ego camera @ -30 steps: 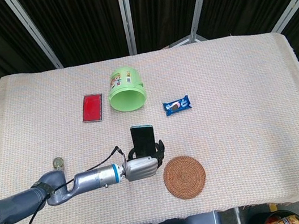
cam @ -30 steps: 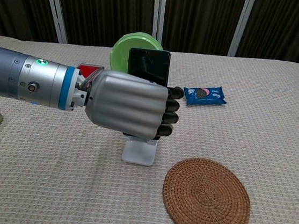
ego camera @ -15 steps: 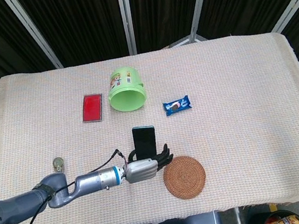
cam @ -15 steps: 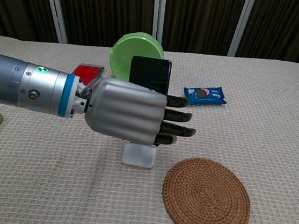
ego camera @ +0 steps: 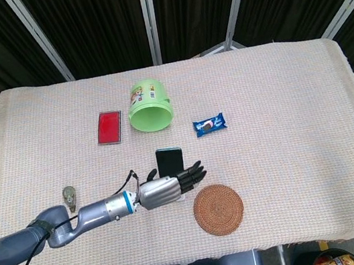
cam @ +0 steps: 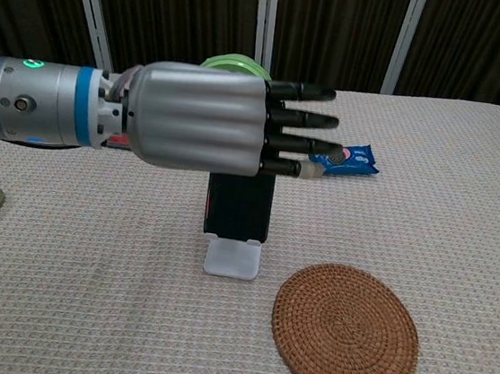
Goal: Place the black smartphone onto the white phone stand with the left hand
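The black smartphone (cam: 240,206) stood upright on the white phone stand (cam: 231,257), near the middle of the worktop (ego camera: 277,81). The left hand (cam: 199,119) hovered in front of it and held nothing; its fingers (cam: 301,119) were stretched out straight and a little apart. A round woven coaster (cam: 345,331) lay beside the stand.
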Controlling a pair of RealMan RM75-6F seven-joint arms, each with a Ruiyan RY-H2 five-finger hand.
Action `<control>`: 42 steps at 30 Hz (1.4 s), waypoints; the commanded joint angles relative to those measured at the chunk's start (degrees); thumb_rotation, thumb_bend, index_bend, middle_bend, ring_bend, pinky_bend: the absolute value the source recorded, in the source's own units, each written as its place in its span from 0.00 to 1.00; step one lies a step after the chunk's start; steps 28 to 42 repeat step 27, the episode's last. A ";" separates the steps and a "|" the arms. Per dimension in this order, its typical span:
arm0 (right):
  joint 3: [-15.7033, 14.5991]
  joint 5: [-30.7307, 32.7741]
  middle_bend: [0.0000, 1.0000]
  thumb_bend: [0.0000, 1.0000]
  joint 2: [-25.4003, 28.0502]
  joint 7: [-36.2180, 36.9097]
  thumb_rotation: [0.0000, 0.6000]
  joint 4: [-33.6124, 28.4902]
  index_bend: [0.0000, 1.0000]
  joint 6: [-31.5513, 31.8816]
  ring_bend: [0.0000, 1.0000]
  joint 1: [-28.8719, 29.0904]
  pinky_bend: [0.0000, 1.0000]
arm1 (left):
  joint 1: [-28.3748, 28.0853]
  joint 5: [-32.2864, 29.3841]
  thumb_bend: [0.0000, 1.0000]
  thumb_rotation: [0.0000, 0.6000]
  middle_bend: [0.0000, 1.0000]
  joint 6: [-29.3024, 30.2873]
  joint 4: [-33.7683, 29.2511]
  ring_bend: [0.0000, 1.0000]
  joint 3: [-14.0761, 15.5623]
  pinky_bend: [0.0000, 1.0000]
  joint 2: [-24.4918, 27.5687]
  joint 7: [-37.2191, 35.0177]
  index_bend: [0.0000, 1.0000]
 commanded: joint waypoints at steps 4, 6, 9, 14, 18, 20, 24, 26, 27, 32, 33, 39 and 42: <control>-0.11 0.06 0.00 0.00 0.18 0.90 1.00 0.20 0.00 -0.48 0.00 0.07 0.00 | 13.26 -14.81 0.00 1.00 0.00 16.35 -5.13 0.00 -6.77 0.02 4.36 -5.94 0.04; -0.10 0.08 0.00 0.00 0.22 1.12 1.00 0.25 0.00 -0.64 0.00 0.14 0.00 | 17.13 -18.99 0.00 1.00 0.00 19.13 -6.82 0.00 -7.27 0.01 5.82 -7.72 0.03; -0.14 -0.03 0.00 0.00 0.26 1.30 1.00 0.28 0.00 -0.71 0.00 0.16 0.00 | 20.40 -22.37 0.00 1.00 0.00 20.71 -8.98 0.00 -7.05 0.01 7.40 -9.34 0.02; -0.22 -0.35 0.00 0.00 0.43 1.90 1.00 0.20 0.00 -0.47 0.00 0.02 0.00 | 30.02 -31.43 0.00 1.00 0.00 24.16 -18.96 0.00 -4.69 0.00 13.10 -18.34 0.00; -0.35 -0.80 0.00 0.00 0.55 2.00 1.00 0.01 0.00 -0.15 0.00 -0.13 0.00 | 36.15 -32.52 0.00 1.00 0.00 26.66 -26.23 0.00 -0.84 0.00 18.32 -25.31 0.00; -0.50 -1.01 0.00 0.00 0.59 2.05 1.00 -0.14 0.00 -0.07 0.00 -0.24 0.00 | 38.51 -31.32 0.00 1.00 0.00 27.51 -28.22 0.00 1.54 0.00 20.09 -28.16 0.00; -0.77 -1.59 0.00 0.00 0.79 2.22 1.00 -0.44 0.00 0.55 0.00 -0.65 0.00 | 43.67 -27.69 0.00 1.00 0.00 30.38 -31.16 0.00 6.54 0.00 22.93 -33.02 0.00; -0.92 -1.89 0.00 0.00 0.79 2.14 1.00 -0.42 0.00 0.67 0.00 -0.74 0.00 | 44.77 -26.88 0.00 1.00 0.00 31.03 -31.08 0.00 7.01 0.00 23.41 -34.39 0.00; -0.97 -1.97 0.00 0.00 0.77 2.09 1.00 -0.39 0.00 0.68 0.00 -0.76 0.00 | 45.03 -26.98 0.00 1.00 0.00 30.97 -30.86 0.00 6.95 0.00 23.47 -34.98 0.00; -0.97 -1.97 0.00 0.00 0.77 2.09 1.00 -0.39 0.00 0.68 0.00 -0.76 0.00 | 45.03 -26.98 0.00 1.00 0.00 30.97 -30.86 0.00 6.95 0.00 23.47 -34.98 0.00; -0.97 -1.97 0.00 0.00 0.77 2.09 1.00 -0.39 0.00 0.68 0.00 -0.76 0.00 | 45.03 -26.98 0.00 1.00 0.00 30.97 -30.86 0.00 6.95 0.00 23.47 -34.98 0.00; -0.97 -1.97 0.00 0.00 0.77 2.09 1.00 -0.39 0.00 0.68 0.00 -0.76 0.00 | 45.03 -26.98 0.00 1.00 0.00 30.97 -30.86 0.00 6.95 0.00 23.47 -34.98 0.00; -0.97 -1.97 0.00 0.00 0.77 2.09 1.00 -0.39 0.00 0.68 0.00 -0.76 0.00 | 45.03 -26.98 0.00 1.00 0.00 30.97 -30.86 0.00 6.95 0.00 23.47 -34.98 0.00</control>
